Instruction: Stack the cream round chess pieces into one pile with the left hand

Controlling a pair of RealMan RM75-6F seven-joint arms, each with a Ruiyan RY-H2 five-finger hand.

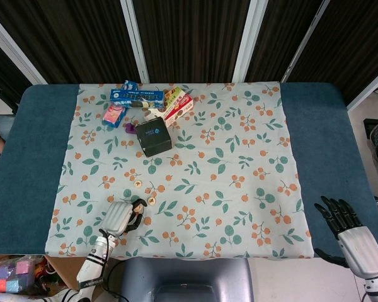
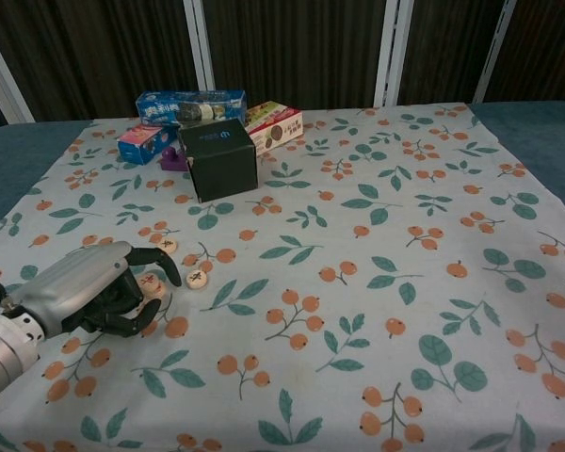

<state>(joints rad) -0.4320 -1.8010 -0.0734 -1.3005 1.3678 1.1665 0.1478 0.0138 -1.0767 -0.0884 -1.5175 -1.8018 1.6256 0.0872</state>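
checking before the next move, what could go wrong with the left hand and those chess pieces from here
The left hand is curled around two stacked cream pieces, but the grip is partly hidden, so they may slip out on lifting. A third piece lies right beside the fingertips and a fourth just behind them; either could get nudged across the cloth. The pieces are flat and small, so a stack may land off-centre.

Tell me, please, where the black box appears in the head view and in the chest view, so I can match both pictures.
Head view: the black box is upper left of centre on the floral cloth, below the snack packages.
Chest view: the black box is upper left, in front of the same packages.
Shared landmark: the blue snack package lies just behind it in both.
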